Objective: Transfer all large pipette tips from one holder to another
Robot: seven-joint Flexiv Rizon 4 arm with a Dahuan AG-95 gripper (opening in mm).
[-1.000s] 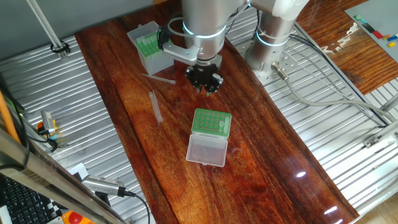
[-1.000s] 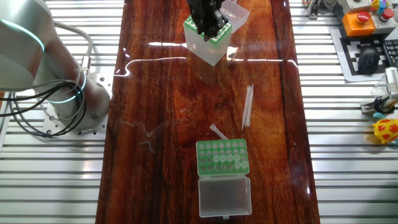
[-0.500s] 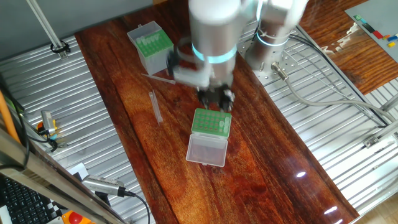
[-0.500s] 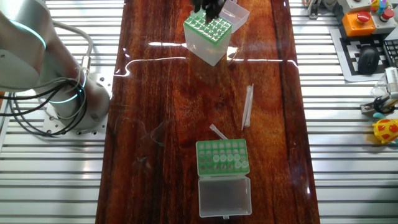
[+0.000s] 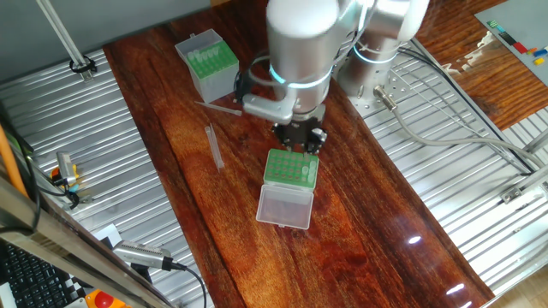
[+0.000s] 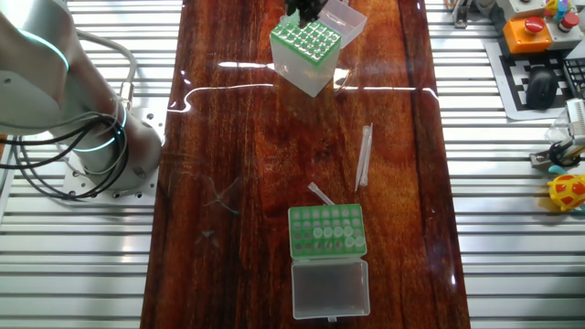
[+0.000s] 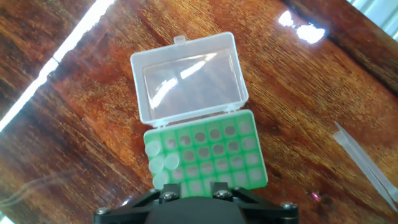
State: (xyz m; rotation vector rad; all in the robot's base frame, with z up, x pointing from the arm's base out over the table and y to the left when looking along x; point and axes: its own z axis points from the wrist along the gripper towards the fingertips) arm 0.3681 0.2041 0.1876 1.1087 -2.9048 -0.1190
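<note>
The low green holder (image 5: 291,168) lies mid-table with its clear lid (image 5: 284,205) folded open. Pale large pipette tips (image 7: 159,163) stand in holes along one side of its grid (image 7: 214,155); in the other fixed view they show as a pale row (image 6: 331,234). The taller translucent box (image 5: 205,62) with a green perforated top (image 6: 306,37) stands further back. My gripper (image 5: 300,137) hovers over the low holder's far edge. Only its dark base (image 7: 194,194) shows in the hand view, jaws apart with nothing between them. It barely enters the other fixed view at the top (image 6: 306,7).
Two loose tips lie on the wood between the holders, one long (image 6: 364,155) and one short (image 6: 320,194); the long one also crosses the hand view's right edge (image 7: 367,165). The arm's base (image 6: 101,137) sits on the slatted metal beside the table.
The gripper has travelled from beside the taller box to above the low green holder. Both holders and the loose tips lie as before.
</note>
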